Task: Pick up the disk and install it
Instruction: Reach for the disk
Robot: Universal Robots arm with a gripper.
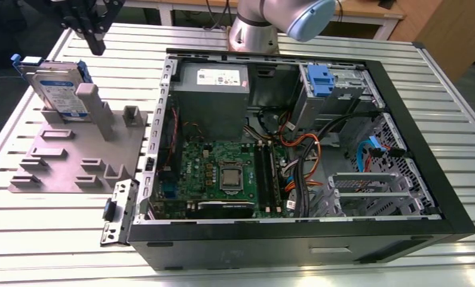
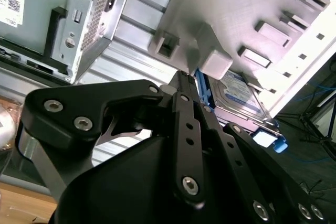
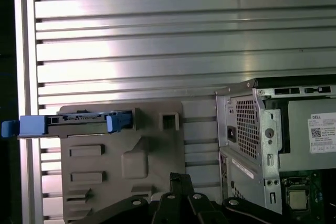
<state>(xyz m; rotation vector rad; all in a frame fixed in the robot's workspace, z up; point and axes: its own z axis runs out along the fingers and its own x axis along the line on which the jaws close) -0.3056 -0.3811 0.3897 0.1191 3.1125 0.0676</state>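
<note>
Currently the gripper is hovering upper left in the exterior view, pinched closed and empty. The disk is standing on edge in the fixture just below.

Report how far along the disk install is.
Done: nothing that shows. The disk stands upright in the grey fixture on the exterior view's left, outside the computer case.
In hand: the claw hangs just above the disk, shut, apart from it and holding nothing.
Left: both the pick-up and the install into the case.
</note>
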